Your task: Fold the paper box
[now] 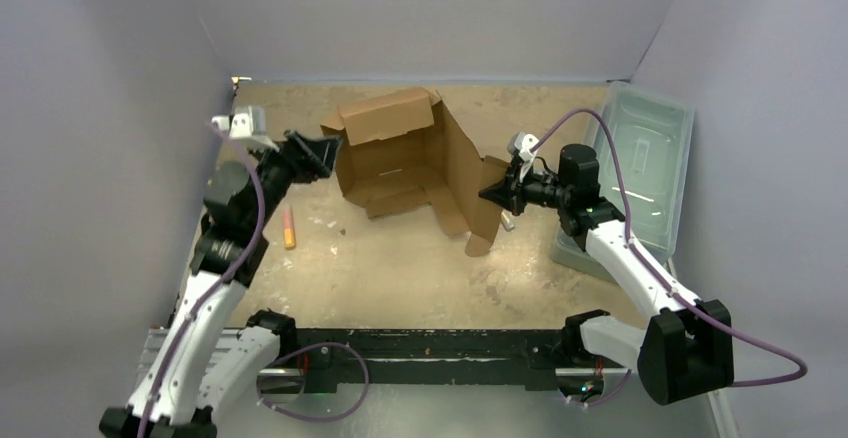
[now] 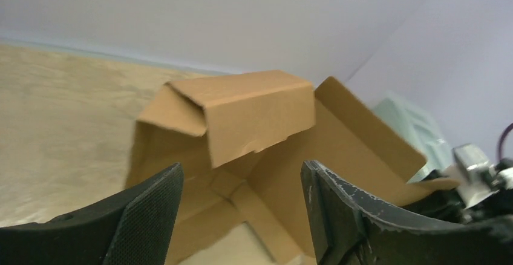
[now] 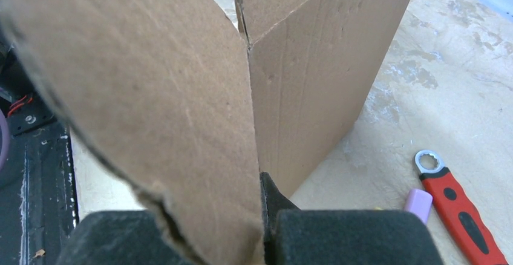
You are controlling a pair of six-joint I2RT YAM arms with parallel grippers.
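The paper box [image 1: 410,158] is brown cardboard, half raised in the middle of the table, with its back wall folded over and side flaps standing. My left gripper [image 1: 325,153] hovers at the box's left side. In the left wrist view this gripper [image 2: 242,183] is open, nothing lies between its fingers [image 2: 151,216], and the box [image 2: 254,114] sits just beyond them. My right gripper [image 1: 497,193] is shut on the box's right-hand flap. The right wrist view shows that flap [image 3: 181,95] pinched edge-on in the right gripper [image 3: 261,192].
A translucent grey-green bin [image 1: 640,168] stands along the right wall, behind the right arm. A red-handled wrench [image 1: 288,226] lies on the table right of the box, beside a small purple piece [image 3: 418,203].
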